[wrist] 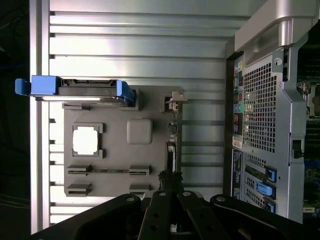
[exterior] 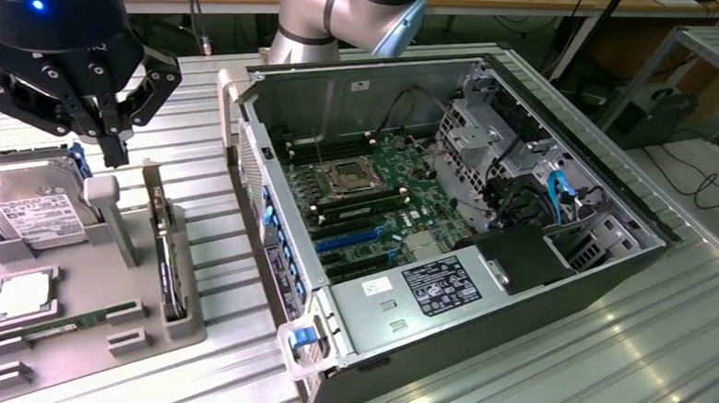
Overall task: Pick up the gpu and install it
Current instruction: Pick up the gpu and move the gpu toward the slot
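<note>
gpu: the gpu (wrist: pixel 170 152) stands on edge in a narrow slot of the grey holder tray (exterior: pixel 97 275), on the tray's side nearest the computer; from the wrist view it shows as a thin edge, with its silver bracket (wrist: pixel 175 97) at the far end
gripper: the gripper (exterior: pixel 115 155) hangs over the far part of the tray, fingers pressed together and grasping nothing; in the wrist view its tips line up over the near end of the card's edge, and whether they touch it I cannot tell
beside the card: a grey upright post (exterior: pixel 104 202) on the tray, just to the exterior view's left of the slot and off to the side of the fingertips
further left on the tray: a hard drive (exterior: pixel 39 208) with a white label in a blue caddy at the far end, a square processor chip (exterior: pixel 22 296) nearer, and a narrow memory stick (exterior: pixel 64 325) standing on edge at the near side
computer case (exterior: pixel 303 97): lies open on its side to the exterior view's right of the tray, well apart from the card
inside the case: motherboard (exterior: pixel 372 202) with blue expansion slots (exterior: pixel 345 242) near its left wall; cables and a drive cage fill the right part
in the way: the case's perforated left wall (wrist: pixel 260 105) rises between tray and motherboard
table (exterior: pixel 597 380): slatted metal under everything
arm: the robot arm (exterior: pixel 344 11) stands behind the case
</note>
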Tool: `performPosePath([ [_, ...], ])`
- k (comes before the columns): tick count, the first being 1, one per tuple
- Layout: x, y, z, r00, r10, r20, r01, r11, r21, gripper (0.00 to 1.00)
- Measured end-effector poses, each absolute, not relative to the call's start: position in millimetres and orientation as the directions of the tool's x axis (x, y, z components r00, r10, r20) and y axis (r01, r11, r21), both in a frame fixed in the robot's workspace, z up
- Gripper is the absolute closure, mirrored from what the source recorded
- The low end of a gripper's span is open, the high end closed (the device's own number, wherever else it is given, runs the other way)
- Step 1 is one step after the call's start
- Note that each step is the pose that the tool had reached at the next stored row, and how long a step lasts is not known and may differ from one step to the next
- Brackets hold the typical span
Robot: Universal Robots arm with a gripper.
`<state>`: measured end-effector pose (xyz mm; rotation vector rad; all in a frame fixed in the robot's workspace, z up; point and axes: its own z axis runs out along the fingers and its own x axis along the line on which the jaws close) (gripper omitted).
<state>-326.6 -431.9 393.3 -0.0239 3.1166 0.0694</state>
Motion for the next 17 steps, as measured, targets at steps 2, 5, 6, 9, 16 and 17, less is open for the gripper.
performPosePath([
  [2, -326.6, -431.9, 393.3, -1.0, -0.015, -0.024, -0.016, 0.999, 0.044, 0.89],
  [5, -326.6, -431.9, 393.3, -1.0, -0.015, -0.024, -0.016, 0.999, 0.044, 0.83],
  [6, -326.6, -431.9, 393.3, -1.0, -0.015, -0.024, -0.016, 0.999, 0.044, 0.83],
  [9, -326.6, -431.9, 393.3, -1.0, -0.015, -0.024, -0.016, 0.999, 0.044, 0.64],
  [16, -326.6, -431.7, 392.7, -1.0, -0.016, -0.025, -0.017, 0.999, 0.044, 0.46],
  [17, -326.6, -431.6, 391.2, -1.0, -0.017, -0.024, -0.018, 0.999, 0.044, 0.4],
])
